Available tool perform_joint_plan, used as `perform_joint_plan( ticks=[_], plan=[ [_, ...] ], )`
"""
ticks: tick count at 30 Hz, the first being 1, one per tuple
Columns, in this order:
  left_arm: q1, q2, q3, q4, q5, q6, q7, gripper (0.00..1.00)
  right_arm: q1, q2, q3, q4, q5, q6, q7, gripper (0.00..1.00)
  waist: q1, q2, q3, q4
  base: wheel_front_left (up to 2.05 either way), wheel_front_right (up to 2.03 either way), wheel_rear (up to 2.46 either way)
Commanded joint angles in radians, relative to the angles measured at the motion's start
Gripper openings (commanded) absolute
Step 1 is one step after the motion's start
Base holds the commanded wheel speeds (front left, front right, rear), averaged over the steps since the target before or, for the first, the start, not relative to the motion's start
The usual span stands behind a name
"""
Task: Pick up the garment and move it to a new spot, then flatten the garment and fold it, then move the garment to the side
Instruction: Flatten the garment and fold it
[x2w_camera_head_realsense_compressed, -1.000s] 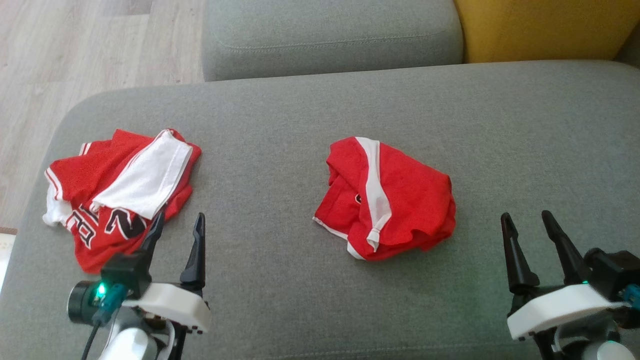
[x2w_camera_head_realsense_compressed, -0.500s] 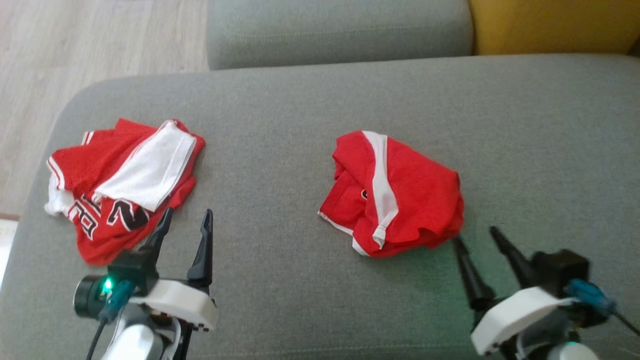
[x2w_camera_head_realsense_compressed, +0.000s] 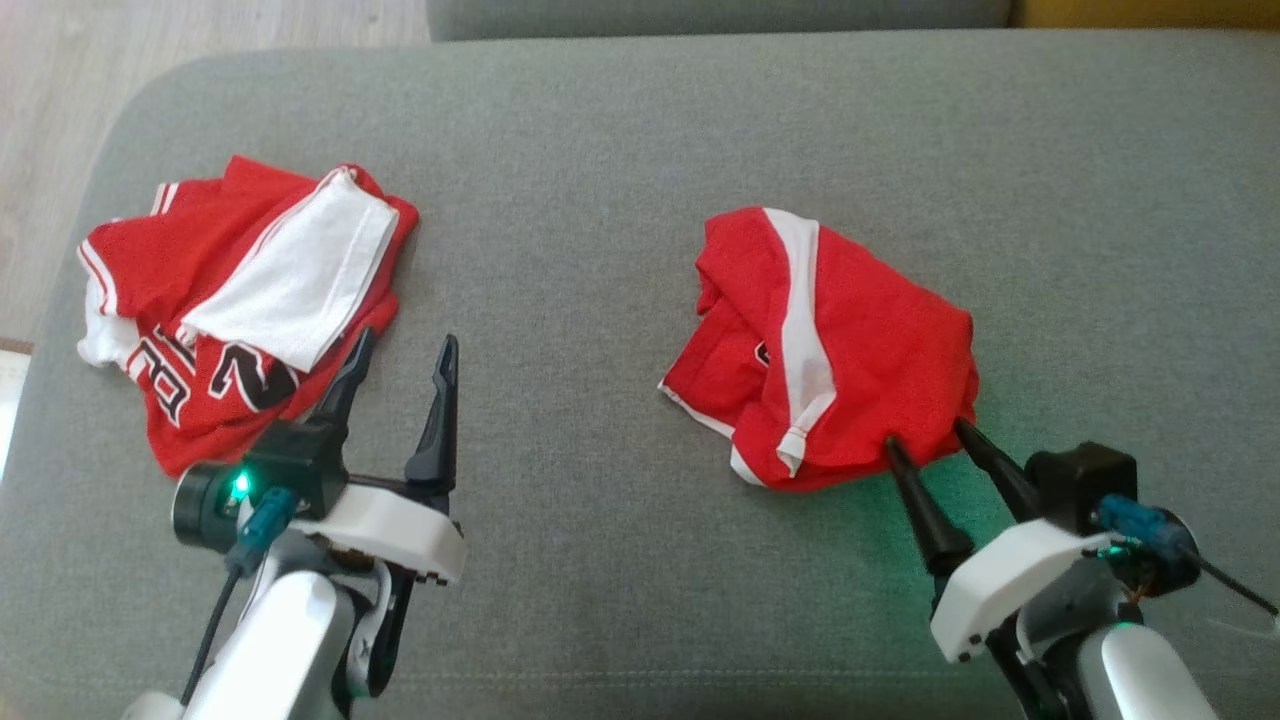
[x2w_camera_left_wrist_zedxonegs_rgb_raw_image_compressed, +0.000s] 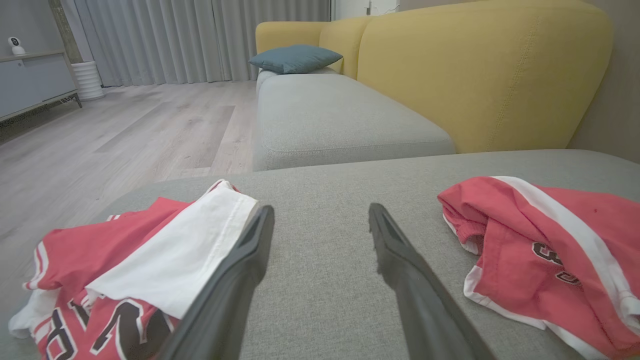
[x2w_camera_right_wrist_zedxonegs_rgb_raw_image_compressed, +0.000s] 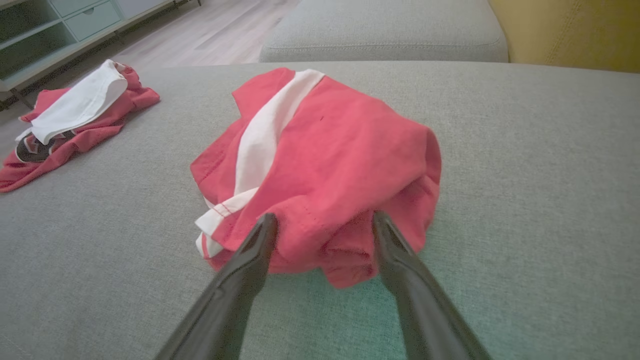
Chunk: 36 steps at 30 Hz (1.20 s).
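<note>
Right gripper (x2w_camera_head_realsense_compressed: 924, 432): jaws spread wide, nothing clamped. The two fingertips straddle the near right fold of the red shorts (x2w_camera_head_realsense_compressed: 850, 340), one on each side of a bunched lip of cloth. In the right wrist view the tips overlap that lip; I can't tell whether they press into it or only sit against it.

Outward from the fingers: the shorts lie straight ahead along the gripper's own line, so the garment is forward of it and slightly to the robot's left, with no gap to cross. They sit crumpled right of centre on the grey sofa seat (x2w_camera_head_realsense_compressed: 600, 150).

Heap is only a little longer than wide. Best cue to its axis is the white side stripe, running far to near, bowed a little, and ending at a hem near the front left corner (which end is the waistband I can't make out).

Left gripper (x2w_camera_head_realsense_compressed: 409, 336): also gaping and empty, fingers pointing away from the robot, tips just beside the near edge of a red and white jersey (x2w_camera_head_realsense_compressed: 150, 260). It is well apart from the shorts, so the right arm is clearly the nearer.

Judgement: pick-up step, grasp not yet made; the coming move looks like a pinch on that lip.
</note>
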Motion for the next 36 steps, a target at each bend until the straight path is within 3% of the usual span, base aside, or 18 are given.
perform_joint_plan(
  ticks=[1,7,14,19,25,26,27,31,36],
  plan=[
    [-0.058,0.009,0.034,-0.024,0.009,-0.005,-0.011,1.0,-0.047,-0.014,0.023,-0.024,-0.004,0.008,-0.002,0.0,0.0,0.0,0.013,0.004,0.0,0.0,0.0],
    [-0.071,0.003,0.034,-0.014,0.014,-0.004,-0.016,1.0,-0.072,-0.021,-0.014,-0.034,0.005,0.008,-0.03,0.0,0.0,0.0,0.025,0.007,0.0,0.0,0.0],
    [-0.081,-0.001,0.04,-0.025,0.022,-0.002,-0.019,1.0,-0.158,-0.068,-0.205,-0.038,-0.01,0.008,-0.051,0.0,0.0,0.0,0.041,-0.001,0.0,0.0,0.0],
    [-0.104,-0.007,0.038,-0.035,0.029,-0.004,-0.02,1.0,-0.247,-0.134,-0.283,0.066,-0.007,0.008,-0.047,0.0,0.0,0.0,0.075,0.0,0.0,0.0,0.0],
    [-0.133,-0.017,0.031,-0.036,0.041,-0.006,-0.021,1.0,-0.35,-0.19,-0.257,0.249,0.026,0.008,-0.098,0.0,0.0,0.0,0.114,0.004,0.0,0.0,0.0],
    [-0.136,-0.02,0.029,-0.034,0.042,-0.007,-0.021,1.0,-0.362,-0.194,-0.252,0.278,0.029,0.008,-0.111,0.63,0.0,0.0,0.117,0.005,0.0,0.0,0.0],
    [-0.137,-0.022,0.028,-0.031,0.042,-0.009,-0.021,1.0,-0.371,-0.195,-0.247,0.302,0.032,0.008,-0.128,1.0,0.0,0.0,0.118,0.006,0.0,0.0,0.0],
    [-0.134,-0.027,0.025,-0.019,0.042,-0.012,-0.022,1.0,-0.375,-0.19,-0.247,0.349,0.043,0.008,-0.213,1.0,0.0,0.0,0.106,0.007,0.0,0.0,0.0],
    [-0.109,-0.026,0.028,-0.01,0.039,-0.012,-0.022,1.0,-0.322,-0.161,-0.264,0.286,0.036,0.008,-0.3,1.0,0.0,0.0,0.069,-0.003,0.0,0.0,0.0]
  ],
)
